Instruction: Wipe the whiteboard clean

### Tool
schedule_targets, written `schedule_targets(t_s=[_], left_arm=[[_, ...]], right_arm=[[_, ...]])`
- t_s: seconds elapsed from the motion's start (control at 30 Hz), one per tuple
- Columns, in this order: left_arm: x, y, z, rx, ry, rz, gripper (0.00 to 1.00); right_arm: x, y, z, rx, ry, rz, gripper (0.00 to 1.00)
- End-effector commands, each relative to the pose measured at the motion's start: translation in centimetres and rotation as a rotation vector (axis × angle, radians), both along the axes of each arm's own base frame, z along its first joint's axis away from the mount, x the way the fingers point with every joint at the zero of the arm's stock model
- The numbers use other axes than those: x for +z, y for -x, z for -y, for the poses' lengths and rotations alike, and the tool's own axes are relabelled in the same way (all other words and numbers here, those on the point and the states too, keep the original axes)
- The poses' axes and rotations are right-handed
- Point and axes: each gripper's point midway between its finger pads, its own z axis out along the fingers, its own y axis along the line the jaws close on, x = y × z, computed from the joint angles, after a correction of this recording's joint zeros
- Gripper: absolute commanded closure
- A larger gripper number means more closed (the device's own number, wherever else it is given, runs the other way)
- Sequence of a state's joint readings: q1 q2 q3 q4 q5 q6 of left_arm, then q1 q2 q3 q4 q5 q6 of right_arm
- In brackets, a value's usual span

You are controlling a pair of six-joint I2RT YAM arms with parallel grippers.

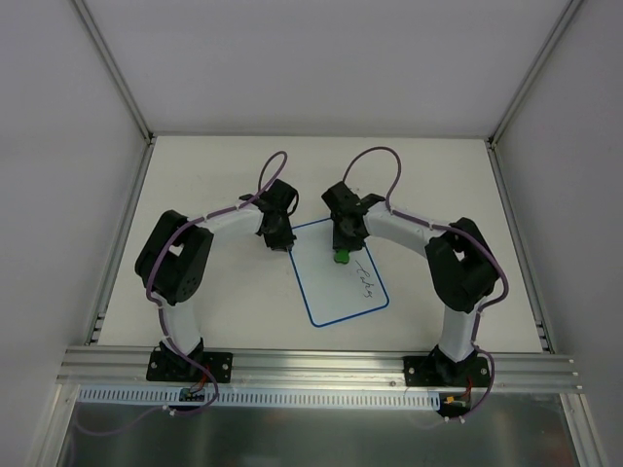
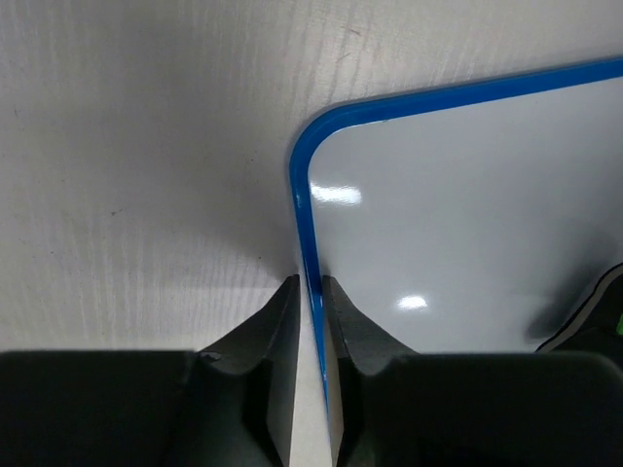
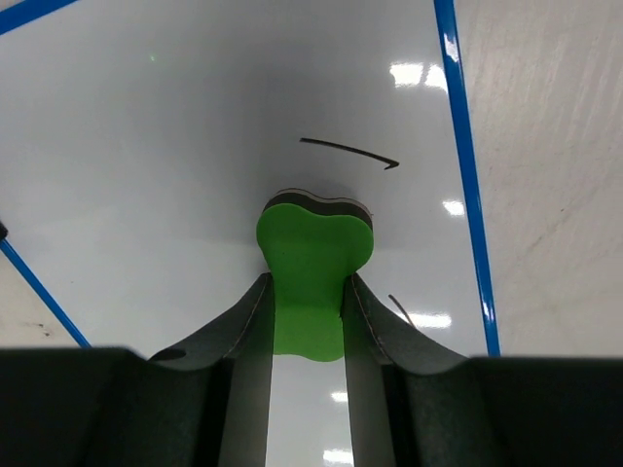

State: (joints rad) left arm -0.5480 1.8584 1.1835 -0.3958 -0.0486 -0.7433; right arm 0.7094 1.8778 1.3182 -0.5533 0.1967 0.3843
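Note:
The whiteboard (image 1: 329, 295) lies flat mid-table, white with a thin blue border, and dark scribbles (image 1: 365, 280) sit near its right edge. My left gripper (image 1: 283, 244) is at its far left corner. In the left wrist view its jaws (image 2: 310, 288) have closed in on the blue left edge of the whiteboard (image 2: 467, 214), one finger each side. My right gripper (image 3: 309, 284) is shut on a green eraser (image 3: 313, 251), held down against the whiteboard (image 3: 146, 146). A dark stroke (image 3: 350, 153) lies just beyond the eraser (image 1: 342, 257), and another mark (image 3: 401, 309) sits beside the right finger.
White walls enclose the table on the left, back and right. An aluminium rail (image 1: 321, 368) carrying both arm bases runs along the near edge. Bare tabletop (image 2: 146, 175) lies left of the board.

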Motion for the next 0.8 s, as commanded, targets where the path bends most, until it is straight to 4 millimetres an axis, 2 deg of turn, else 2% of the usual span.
schedule_targets(t_s=[0.0,0.13,0.27,0.33,0.43,0.7,0.77], left_arm=[[-1.5,0.5,-0.7,0.033,-0.025,-0.050,0.87],[-2.1,0.8,-1.0,0.038,-0.039,-0.063,1.00],[-2.5,1.2,-1.4,0.043,-0.049,-0.072,1.00],[-2.7,1.4,-1.5,0.044,-0.056,-0.075,1.00],[-3.0,1.7,-1.8,0.050,-0.061,-0.086,1.00],[-3.5,2.1,-2.0,0.069,-0.066,-0.105,1.00],[-3.9,2.3,-2.1,0.083,-0.066,-0.117,1.00]], right_arm=[[2.9,-1.9,-0.9,0.059,-0.042,0.082,1.00],[2.5,-3.1,-2.1,0.117,-0.039,0.078,1.00],[1.3,-3.9,-3.8,0.147,-0.060,0.047,0.99],[1.5,-4.6,-4.7,0.157,-0.080,0.051,1.00],[0.5,-5.3,-5.2,0.152,-0.072,0.040,1.00],[-1.9,-5.2,-2.7,0.110,0.034,-0.004,1.00],[-2.6,-4.7,-1.4,0.079,0.039,-0.034,1.00]])
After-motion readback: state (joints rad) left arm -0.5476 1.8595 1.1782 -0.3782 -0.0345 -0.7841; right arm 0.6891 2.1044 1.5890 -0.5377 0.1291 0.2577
